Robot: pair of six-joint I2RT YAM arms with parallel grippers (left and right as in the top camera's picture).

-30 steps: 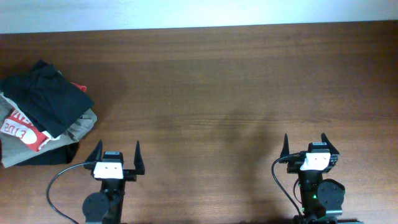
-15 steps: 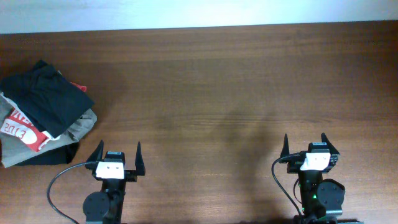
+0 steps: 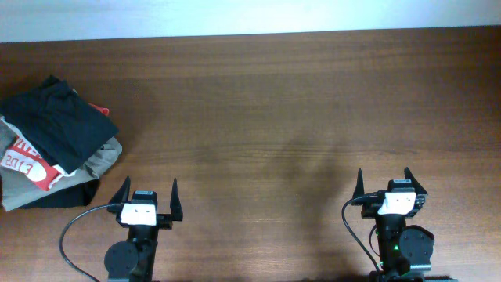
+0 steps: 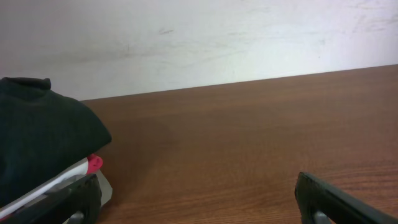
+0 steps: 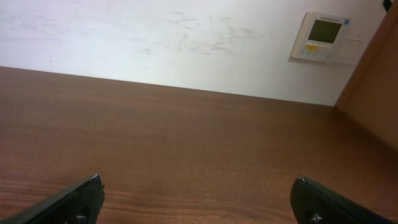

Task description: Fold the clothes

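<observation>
Currently the black T-shirt [image 3: 59,125] lies crumpled atop a heap at the table's [image 3: 274,102] left edge, over a red-and-white garment [image 3: 22,160]. Left gripper [image 3: 149,189] near the front edge, jaws spread, empty. Right gripper [image 3: 383,182] toward the front right corner, likewise spread, empty. Risk: a grab into the heap pinches lower layers too, dragging them along.
</observation>
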